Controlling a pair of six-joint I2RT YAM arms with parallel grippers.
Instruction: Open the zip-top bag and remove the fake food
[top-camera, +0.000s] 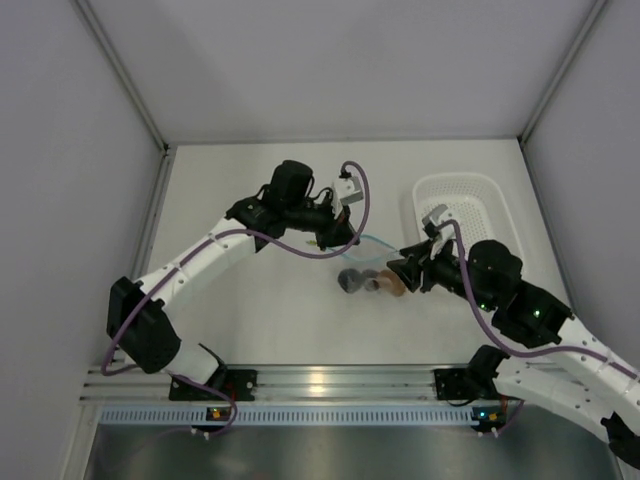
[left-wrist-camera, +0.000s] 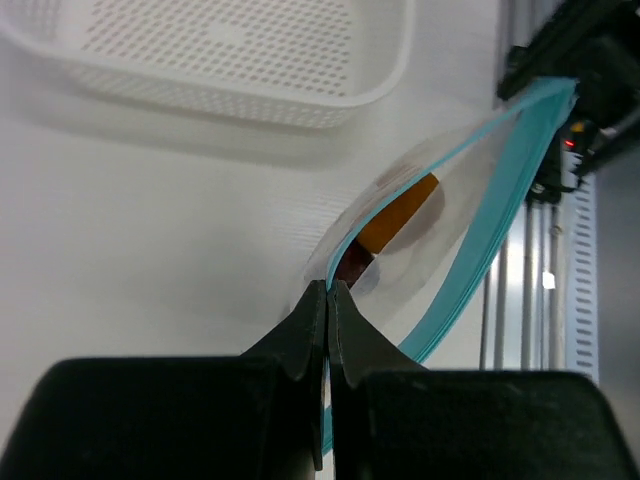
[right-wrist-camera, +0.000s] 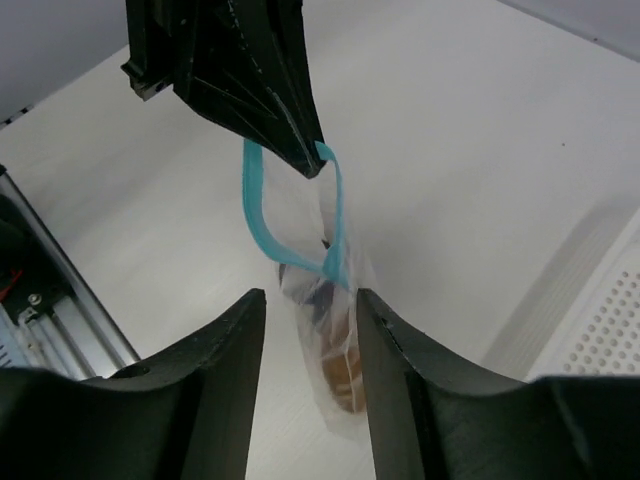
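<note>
The zip-top bag (right-wrist-camera: 335, 250) hangs by its light blue zip strip (left-wrist-camera: 490, 230), which gapes open in a loop. My left gripper (left-wrist-camera: 327, 290) is shut on one side of that strip; in the right wrist view it (right-wrist-camera: 318, 160) holds the bag from above. Fake food lies inside: an orange piece (left-wrist-camera: 398, 215), a maroon piece (left-wrist-camera: 352, 265) and a dark piece (right-wrist-camera: 322, 297). My right gripper (right-wrist-camera: 310, 300) is open, its fingers at the other end of the blue strip. From above, the bag (top-camera: 368, 272) sits between both grippers at mid-table.
A white perforated basket (top-camera: 460, 200) stands at the back right, just behind my right gripper (top-camera: 402, 270). The aluminium rail (top-camera: 320, 385) with both arm bases runs along the near edge. Grey walls enclose the table on three sides.
</note>
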